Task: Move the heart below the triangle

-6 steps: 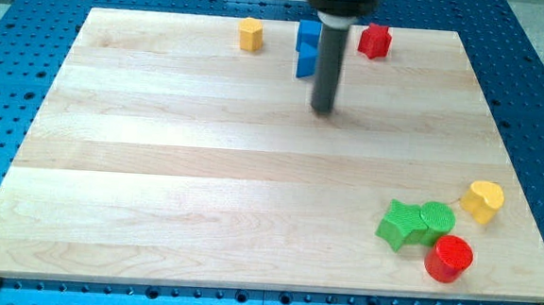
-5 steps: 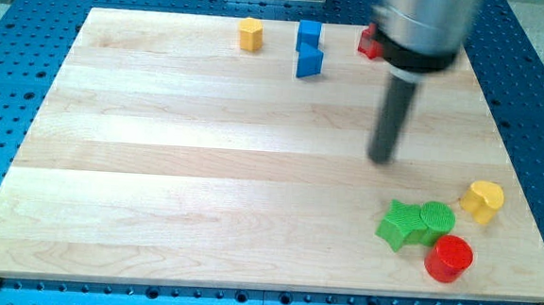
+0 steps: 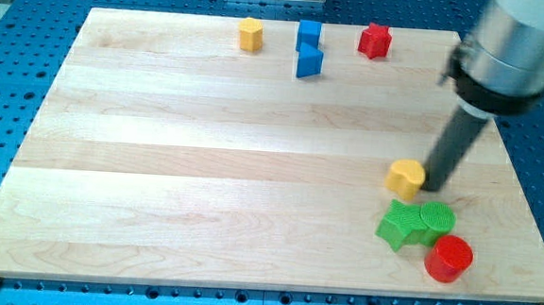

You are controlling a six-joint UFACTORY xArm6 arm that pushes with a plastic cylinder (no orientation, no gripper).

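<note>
- Camera view: no pincer on this rig, just my tip (image 3: 434,187), touching the right side of the yellow heart (image 3: 406,178) to shove it left.
- Heart sits right-near on the tabletop (image 3: 205,167).
- Target blue triangle (image 3: 310,62) is far, centre, well apart.

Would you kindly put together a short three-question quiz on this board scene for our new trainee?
1. True or false: my tip is at the yellow heart's right side in the view.
2. Which block touches the green star? A) red cylinder B) green cylinder C) red star
3. Fill in: the blue triangle sits directly below the blue ____.

Key: 1 true; 2 B; 3 cube.
</note>
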